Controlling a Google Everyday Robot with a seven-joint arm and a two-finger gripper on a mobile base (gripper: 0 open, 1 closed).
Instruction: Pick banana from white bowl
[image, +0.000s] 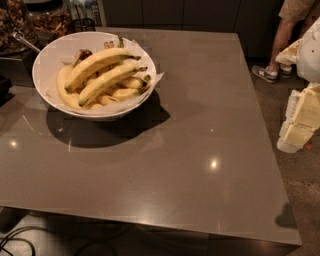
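Note:
The white bowl (50, 55) stands at the far left of the grey table (200, 150), lined with crinkled white paper that sticks out over its rim. It holds several yellow bananas (102, 70), piled across each other. My gripper (301, 124) hangs at the right edge of the view, beyond the table's right side and far from the bowl. It holds nothing that I can see.
A person's leg and shoe (267, 70) stand on the floor past the table's far right corner. Glass containers with dark food (30, 22) and a metal utensil sit behind the bowl at the far left. Dark cabinets line the back.

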